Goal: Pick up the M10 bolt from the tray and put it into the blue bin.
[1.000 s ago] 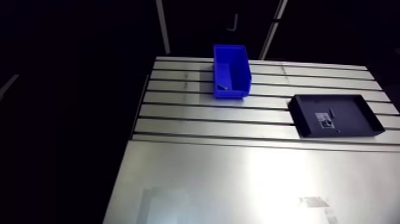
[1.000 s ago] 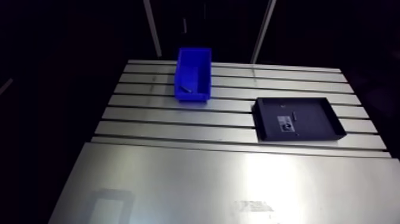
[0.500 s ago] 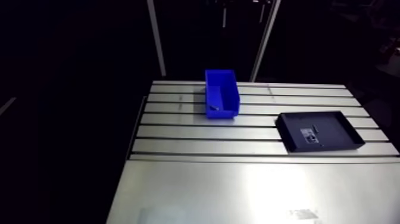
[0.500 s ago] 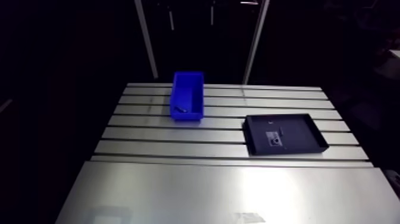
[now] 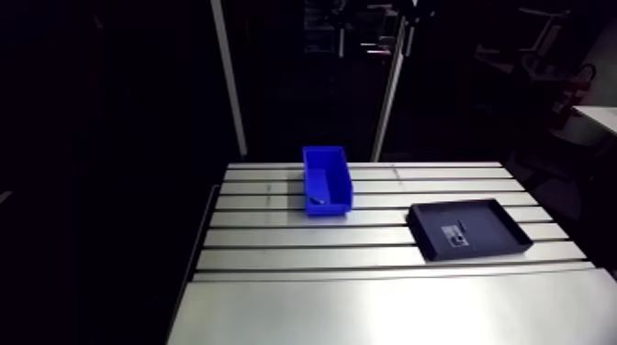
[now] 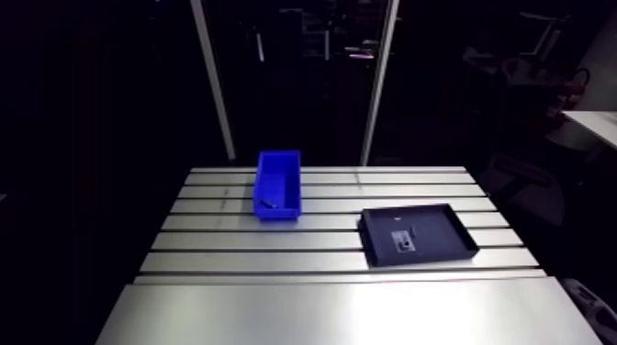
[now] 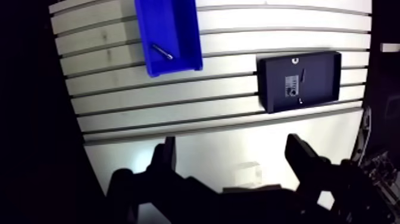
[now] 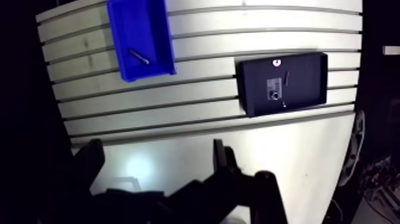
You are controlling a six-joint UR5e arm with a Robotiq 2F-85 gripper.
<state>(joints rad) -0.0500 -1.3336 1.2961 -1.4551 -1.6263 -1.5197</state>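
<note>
Pincer [image 7: 231, 144] risen, spread wide, slim metal bolt [image 7: 161, 52] inside rectangular blue bin [image 7: 180, 33]

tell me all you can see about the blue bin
The blue bin is an open-topped rectangular box, plastic by its look, with upright walls. It stands flat on the slotted table, lying across several slots, well apart from the black tray. One slim metal bolt lies slanted on its floor near one end wall. Nothing else touches it.
</note>
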